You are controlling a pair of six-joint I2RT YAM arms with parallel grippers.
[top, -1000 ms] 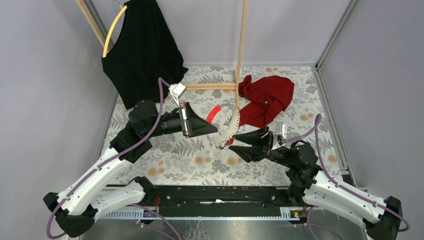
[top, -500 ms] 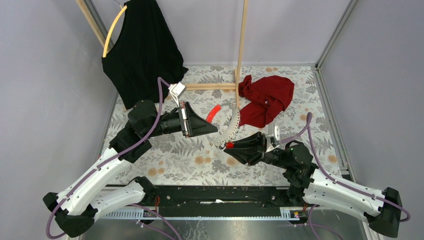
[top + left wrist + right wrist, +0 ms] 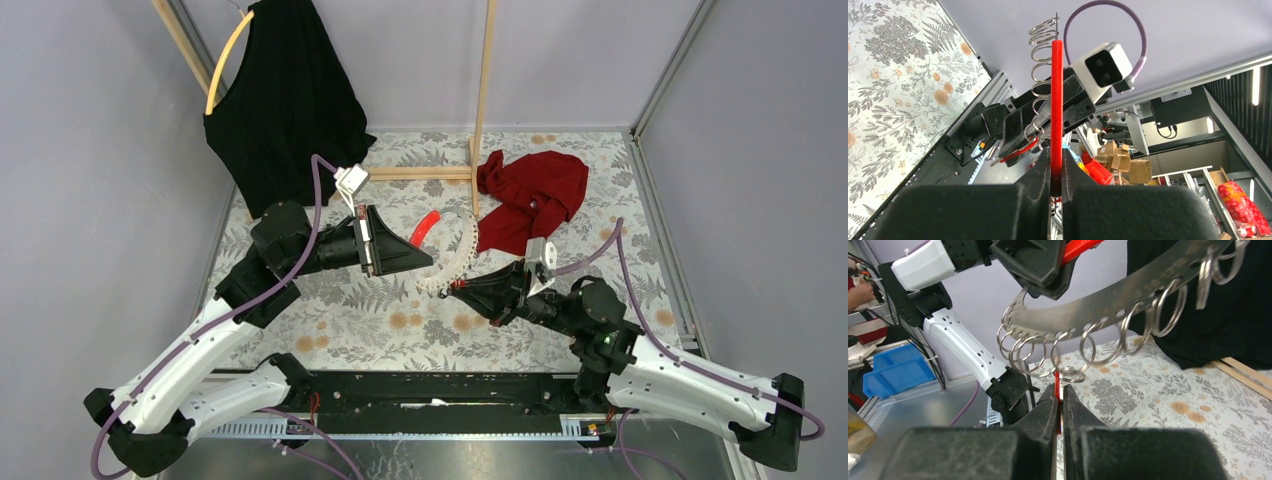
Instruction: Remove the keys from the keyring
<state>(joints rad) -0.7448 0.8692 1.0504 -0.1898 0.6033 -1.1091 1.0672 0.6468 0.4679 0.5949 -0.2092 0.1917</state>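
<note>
The keyring (image 3: 463,248) is a curved grey metal strip (image 3: 1108,302) with a bright red section (image 3: 427,226) and several split rings (image 3: 1073,350) hanging from it. It hangs above the table, and my left gripper (image 3: 430,262) is shut on the red section (image 3: 1057,100). A small red-headed key (image 3: 1056,379) hangs from a ring at the strip's lower end. My right gripper (image 3: 1058,388) is shut on that key, just under the keyring (image 3: 453,287). Other keys cannot be made out.
A red cloth (image 3: 530,200) lies on the floral table behind the keyring. A black garment (image 3: 285,110) hangs on a yellow hanger hoop (image 3: 228,60) at the back left. A wooden frame post (image 3: 485,80) stands at the back centre.
My right gripper has stayed near the lower end of the keyring and closed on the red-headed key. The left gripper has stayed shut, shifting only slightly.
</note>
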